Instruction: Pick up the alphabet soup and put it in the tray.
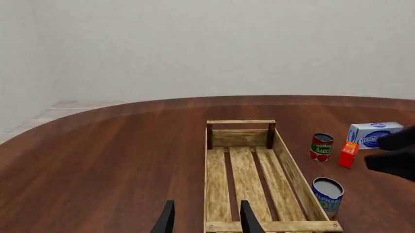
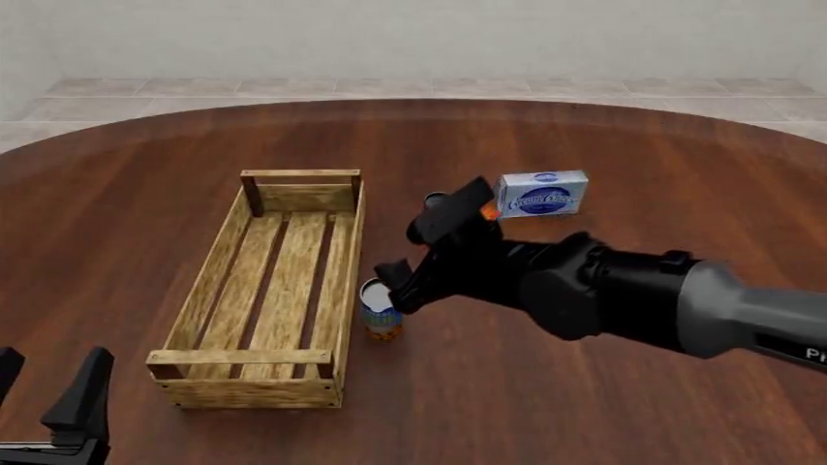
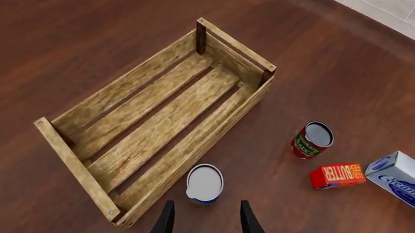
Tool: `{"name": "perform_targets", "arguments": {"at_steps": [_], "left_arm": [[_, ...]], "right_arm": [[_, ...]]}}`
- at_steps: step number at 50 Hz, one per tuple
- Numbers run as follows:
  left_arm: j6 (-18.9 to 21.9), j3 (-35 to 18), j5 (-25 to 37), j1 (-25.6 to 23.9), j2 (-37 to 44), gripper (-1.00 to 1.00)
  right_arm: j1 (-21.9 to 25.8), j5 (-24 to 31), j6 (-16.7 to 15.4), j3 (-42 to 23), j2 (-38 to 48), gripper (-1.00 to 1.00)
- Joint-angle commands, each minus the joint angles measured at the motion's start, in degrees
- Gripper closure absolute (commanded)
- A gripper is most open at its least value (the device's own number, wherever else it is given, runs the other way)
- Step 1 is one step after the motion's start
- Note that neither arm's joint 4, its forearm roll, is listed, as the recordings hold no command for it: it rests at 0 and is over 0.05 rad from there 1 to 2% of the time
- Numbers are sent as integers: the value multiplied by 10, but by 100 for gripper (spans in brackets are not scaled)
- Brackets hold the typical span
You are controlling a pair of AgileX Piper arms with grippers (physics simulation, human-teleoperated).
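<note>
The alphabet soup (image 3: 205, 183) is a small can with a blue label and pale top, standing upright on the table just outside the long side of the tray (image 3: 233, 46). My right gripper (image 3: 206, 221) hovers open just above the can, one finger on each side, holding nothing. From the front the alphabet soup (image 2: 379, 315) shows beside the tray (image 2: 246, 356) under the right gripper (image 2: 398, 289). My left gripper (image 2: 45, 383) is open and empty near the table's front left; in its own view the left gripper (image 1: 207, 221) faces the tray (image 1: 240, 122) and the soup (image 1: 327, 194).
A red-and-green tomato sauce can (image 3: 312, 140), a small red butter box (image 3: 337, 175) and a blue-white cream cheese box (image 2: 543, 194) stand behind the soup, right of the tray. The right arm (image 2: 621, 291) stretches over them from the right.
</note>
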Motion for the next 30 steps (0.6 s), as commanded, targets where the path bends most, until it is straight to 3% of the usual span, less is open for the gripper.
{"name": "perform_targets", "arguments": {"at_steps": [1, 30], "left_arm": [[0, 0, 1, 1, -1, -100], [0, 0, 1, 1, -1, -100]], "right_arm": [[0, -13, 6, 5, 16, -100], [-6, -31, 16, -8, 57, -100]]}}
